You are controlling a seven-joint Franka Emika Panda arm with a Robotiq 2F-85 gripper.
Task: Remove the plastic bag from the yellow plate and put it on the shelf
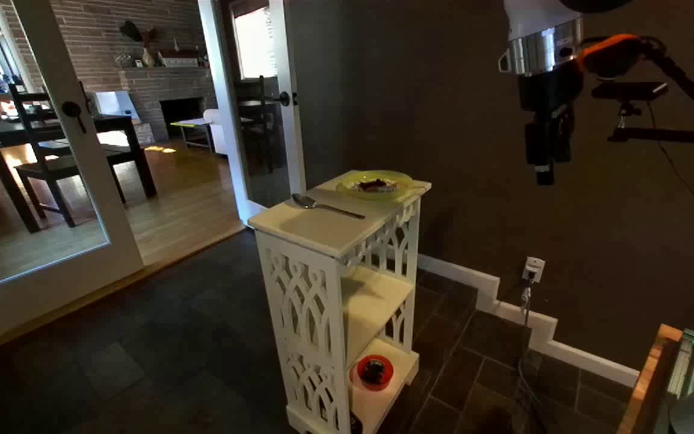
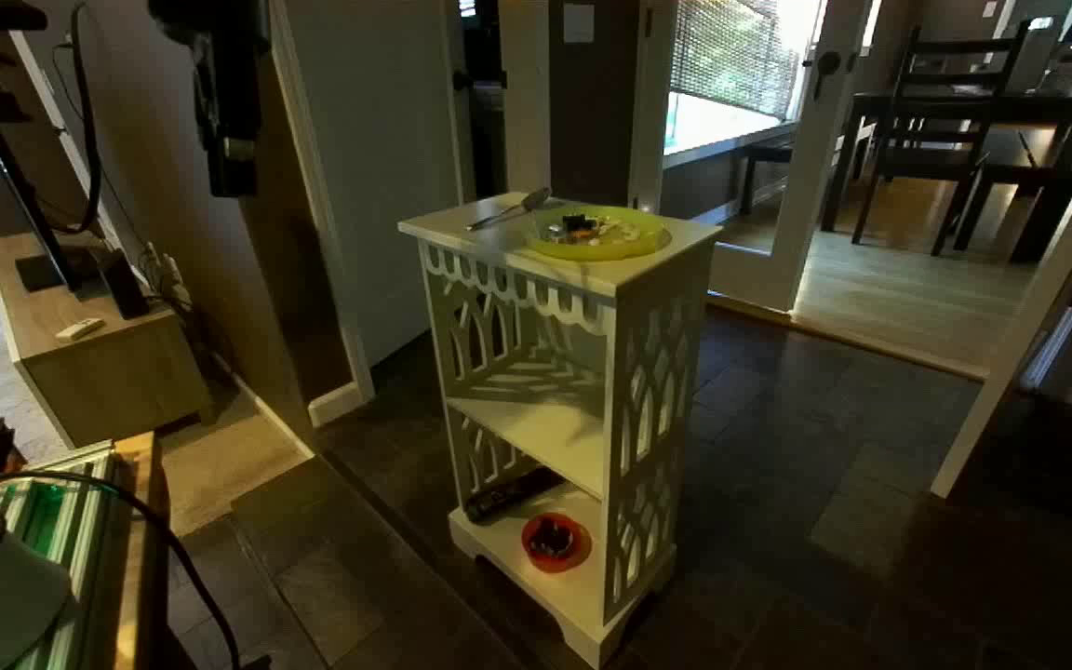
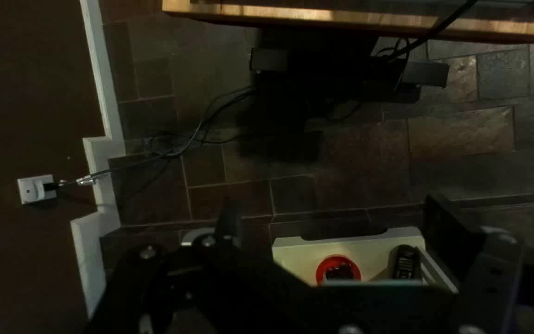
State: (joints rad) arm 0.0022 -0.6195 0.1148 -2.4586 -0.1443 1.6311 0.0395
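In an exterior view, a tall white bench carries a yellow plate toward one end of its top. What seems to be the plastic bag, a pale heap with dark bits, lies on the plate; its outline is hard to make out. A spoon lies on the bench's top, and a red bowl with something dark inside stands on the bench's lowest shelf. The claw hangs in the air, well apart from the bench.

In an exterior view, the bench's open side shows its middle shelf, and a long black object lies on the lowest shelf, near the red bowl. A glass door stands behind the bench.

In the wrist view, the claw's fingers are spread wide, released, with the bench's lowest shelf seen beyond them. A wall outlet sits well apart from the bench.
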